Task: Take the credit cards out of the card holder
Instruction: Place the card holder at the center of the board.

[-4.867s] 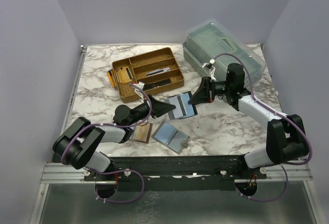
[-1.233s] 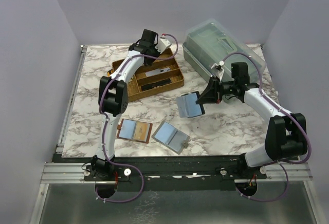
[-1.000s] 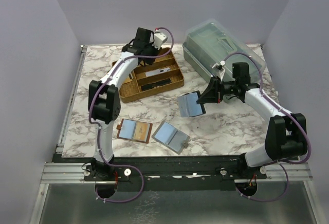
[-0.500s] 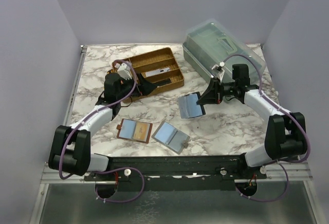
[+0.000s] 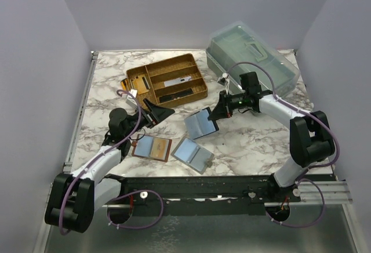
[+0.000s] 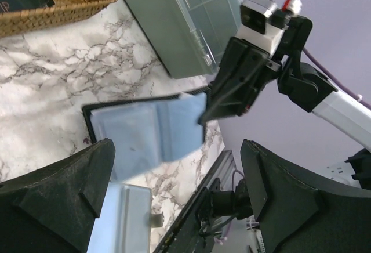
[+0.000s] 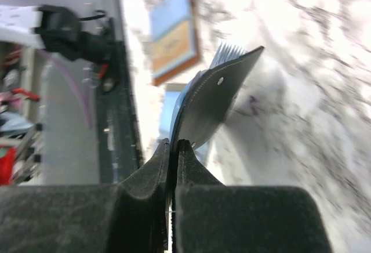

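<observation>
Flat black bifold card holder point(image 5: 201, 126), woven tray point(image 5: 192, 98), marbled table point(image 5: 255, 144)

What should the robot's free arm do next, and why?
Probably bring the left gripper forward to the card holder, lining up on its blue-grey pockets. The right gripper is shut on one flap, holding the holder spread open and tilted with the pockets facing the left gripper. The left gripper's jaws stand wide open and empty, a gap away.

Marble-patterned table point(image 5: 261, 143) between plain lavender walls point(image 5: 35, 61).
</observation>
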`<state>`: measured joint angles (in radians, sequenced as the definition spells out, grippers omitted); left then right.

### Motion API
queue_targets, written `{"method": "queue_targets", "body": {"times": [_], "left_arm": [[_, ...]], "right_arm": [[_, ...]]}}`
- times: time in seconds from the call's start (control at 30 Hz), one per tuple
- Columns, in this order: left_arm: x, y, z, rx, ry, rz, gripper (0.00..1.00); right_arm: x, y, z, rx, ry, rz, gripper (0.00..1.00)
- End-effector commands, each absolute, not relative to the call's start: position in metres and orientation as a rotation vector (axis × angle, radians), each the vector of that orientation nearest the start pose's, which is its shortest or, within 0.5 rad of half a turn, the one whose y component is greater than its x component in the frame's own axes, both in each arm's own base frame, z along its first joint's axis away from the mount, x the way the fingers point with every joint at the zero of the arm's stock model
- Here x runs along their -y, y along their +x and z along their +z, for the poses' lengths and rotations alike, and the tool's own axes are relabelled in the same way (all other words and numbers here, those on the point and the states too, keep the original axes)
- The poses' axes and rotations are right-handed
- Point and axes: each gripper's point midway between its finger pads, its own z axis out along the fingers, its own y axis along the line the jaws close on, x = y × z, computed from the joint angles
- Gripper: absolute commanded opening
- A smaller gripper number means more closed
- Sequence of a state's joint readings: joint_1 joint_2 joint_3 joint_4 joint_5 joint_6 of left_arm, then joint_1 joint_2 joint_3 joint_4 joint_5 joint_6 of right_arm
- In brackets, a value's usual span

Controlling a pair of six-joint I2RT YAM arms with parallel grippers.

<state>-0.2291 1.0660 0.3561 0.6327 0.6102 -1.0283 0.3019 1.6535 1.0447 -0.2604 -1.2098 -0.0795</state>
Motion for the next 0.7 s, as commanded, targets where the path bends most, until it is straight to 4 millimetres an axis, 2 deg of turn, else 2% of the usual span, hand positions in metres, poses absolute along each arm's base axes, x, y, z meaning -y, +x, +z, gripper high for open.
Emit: {"method": "queue_targets", "body": {"times": [0.0,0.07,0.2,0.3,0.47,0.57,0.67], "left_arm": [[0.192,0.266,0.198,-1.788,-0.279,-1.448,0.96],[0.191,0.264,0.197,-1.787,-0.287,-1.451,0.96],[0.192,0.263,0.195,-1.798,-0.286,-1.458,0.95],[0.194,0.262,0.192,-1.817,-0.294,-1.47,0.93],[0.205,0.261,0.186,-1.854,-0.281,-1.476,0.91],[0.224,0.261,0.176,-1.921,-0.239,-1.429,0.91],[0.246,0.261,0.158,-2.023,-0.17,-1.308,0.91]], "right_arm": [[-0.229,0.315,0.105,-2.232,-0.799,1.119,0.0],[-0.217,0.327,0.089,-2.283,-0.77,0.982,0.0],[-0.198,0.342,0.067,-2.36,-0.749,0.789,0.09],[-0.181,0.354,0.063,-2.38,-0.745,0.626,0.16],[-0.156,0.371,0.08,-2.307,-0.741,0.398,0.4],[-0.157,0.368,0.09,-2.261,-0.79,0.397,0.5],[-0.167,0.357,0.107,-2.183,-0.901,0.469,0.53]]}}
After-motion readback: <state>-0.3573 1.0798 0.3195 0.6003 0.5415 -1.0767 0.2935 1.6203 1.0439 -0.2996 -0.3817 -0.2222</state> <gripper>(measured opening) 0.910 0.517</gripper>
